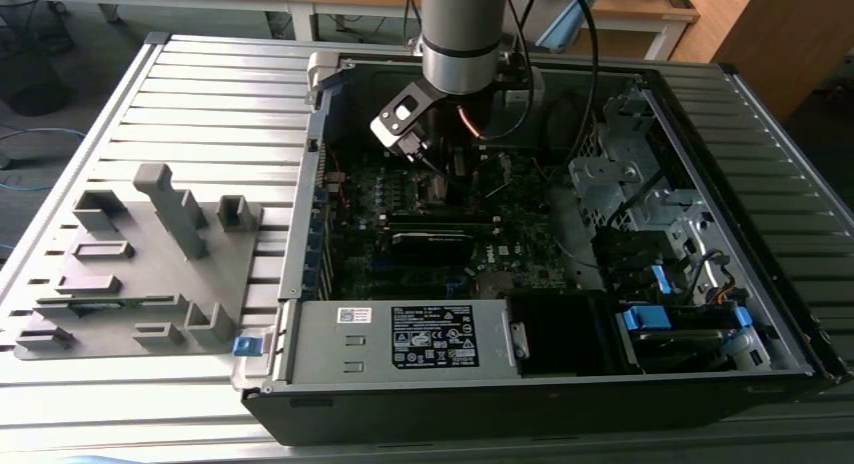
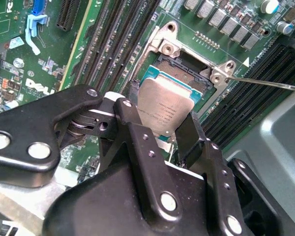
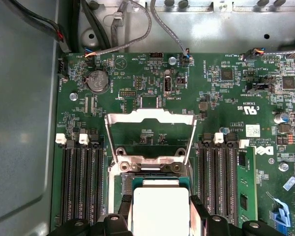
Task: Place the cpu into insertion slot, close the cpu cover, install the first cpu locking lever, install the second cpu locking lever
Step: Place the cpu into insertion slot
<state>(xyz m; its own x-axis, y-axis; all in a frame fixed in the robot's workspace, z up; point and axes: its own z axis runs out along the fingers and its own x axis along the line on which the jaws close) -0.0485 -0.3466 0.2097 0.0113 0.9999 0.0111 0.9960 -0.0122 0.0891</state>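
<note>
Gripper [image 2: 160, 124] is about half open at the cpu [image 2: 163, 109], one finger [image 2: 129, 114] on each opposite edge. The cpu sits between the fingers, metal top up, directly over the open socket [image 2: 181, 66]; contact with the socket cannot be judged. In the first wrist view the cover [image 3: 150, 117] stands swung open just beyond the gripper [image 3: 160, 219]. A lever [image 2: 265, 82] lies out to one side.

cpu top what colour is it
The cpu top is dull silver-grey, best seen in the second wrist view.
</note>
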